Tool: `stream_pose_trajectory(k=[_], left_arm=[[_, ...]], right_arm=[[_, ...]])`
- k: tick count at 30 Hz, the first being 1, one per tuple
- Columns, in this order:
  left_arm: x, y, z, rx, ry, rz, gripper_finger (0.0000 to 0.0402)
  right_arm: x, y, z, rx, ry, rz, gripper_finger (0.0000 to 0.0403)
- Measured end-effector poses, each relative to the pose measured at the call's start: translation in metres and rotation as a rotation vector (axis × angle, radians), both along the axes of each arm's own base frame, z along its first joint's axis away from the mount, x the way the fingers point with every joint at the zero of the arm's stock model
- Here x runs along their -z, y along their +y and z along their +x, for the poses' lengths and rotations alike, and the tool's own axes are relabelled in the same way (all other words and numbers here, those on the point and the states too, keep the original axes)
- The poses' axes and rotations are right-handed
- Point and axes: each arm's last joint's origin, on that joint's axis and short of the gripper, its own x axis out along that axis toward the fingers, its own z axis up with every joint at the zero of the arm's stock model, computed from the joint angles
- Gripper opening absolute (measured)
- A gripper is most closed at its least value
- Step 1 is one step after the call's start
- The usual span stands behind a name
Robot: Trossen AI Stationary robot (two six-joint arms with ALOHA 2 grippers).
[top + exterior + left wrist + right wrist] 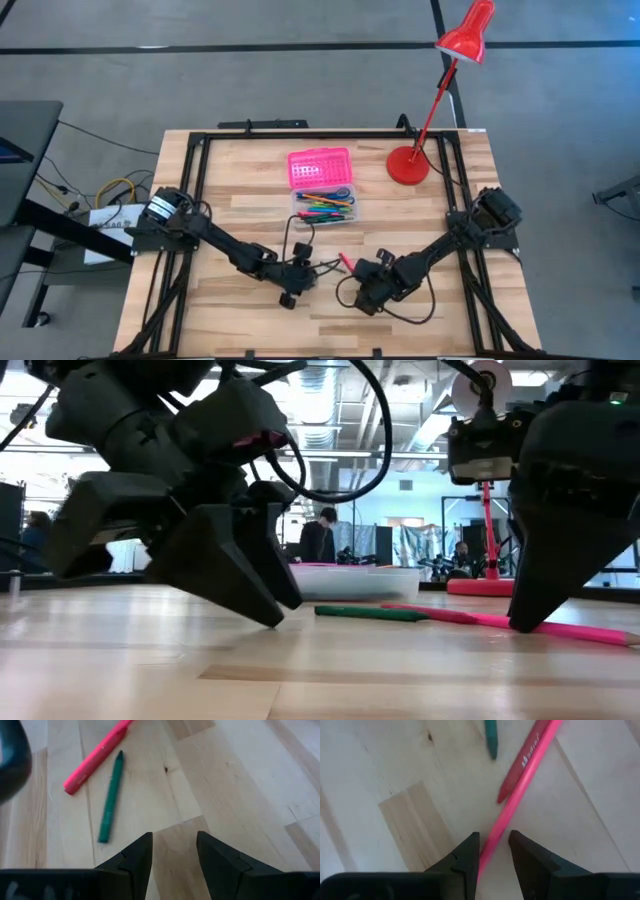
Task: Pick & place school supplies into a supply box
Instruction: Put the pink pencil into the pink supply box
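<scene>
Right end effector (493, 851) apart, straddling thin pink pen (530, 762) at lower centre frame; may roll away if clipped off-centre.

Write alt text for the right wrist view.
The right gripper hangs open just above a pale wooden table, its two dark fingers straddling a long thin pink pen. A shorter red-pink marker lies against that pen, and the tip of a green crayon shows beyond.

Wooden table (250, 305) with supply box (322, 186), lamp (407, 165), loose pens (345, 261) (pink, green).
</scene>
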Motion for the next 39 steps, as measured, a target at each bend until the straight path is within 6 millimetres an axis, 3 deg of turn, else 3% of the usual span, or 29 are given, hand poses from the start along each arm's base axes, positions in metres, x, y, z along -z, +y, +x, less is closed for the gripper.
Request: stream_pose_trajectory(k=[8,14,30,39], left_arm=[[0.001,-0.014,-0.007,0.025,0.008,-0.003,0.0151],[0.001,-0.023,-0.013,0.038,0.009,0.007,0.0151],[0.001,-0.028,-0.015,0.043,0.007,0.018,0.0151],[0.001,-0.024,-0.013,0.026,0.012,-0.006,0.0151]], right_arm=[[-0.022,-0.005,0.004,0.014,0.135,0.011,0.0056],[-0.024,-0.006,0.005,0.012,0.167,0.056,0.0004],[-0.025,-0.008,0.007,-0.019,0.186,0.09,0.0021],[-0.025,-0.008,0.007,-0.043,0.177,0.086,0.0053]])
